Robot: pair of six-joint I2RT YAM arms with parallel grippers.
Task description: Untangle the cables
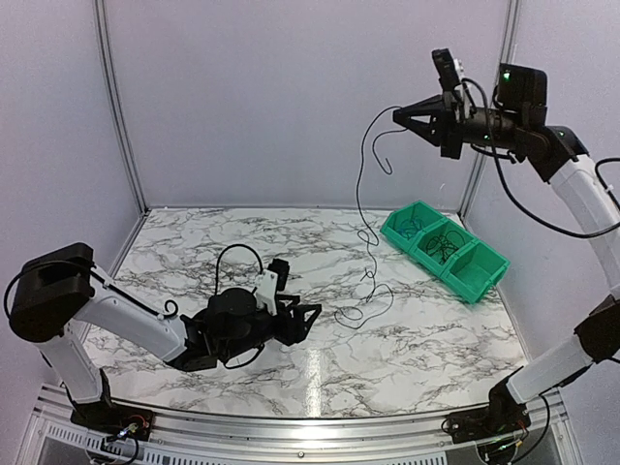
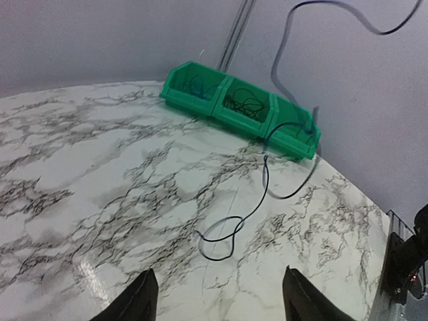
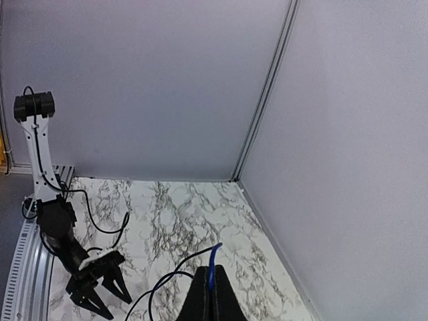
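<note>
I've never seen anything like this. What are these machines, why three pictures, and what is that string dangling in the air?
These are two robot arms bolted at the near edge of a marble table. The wide picture comes from a fixed camera above and behind them. The other two come from a small camera on each wrist, so that arm's own fingers show at the bottom. The string is a thin dark cable. The right gripper, raised high, is shut on its upper end, and it hangs down to the table, where its lower end lies in a loose loop. The left gripper sits low near that loop, open and holding nothing. At the table's far right stands a green bin with three compartments; other cables lie inside.
</note>
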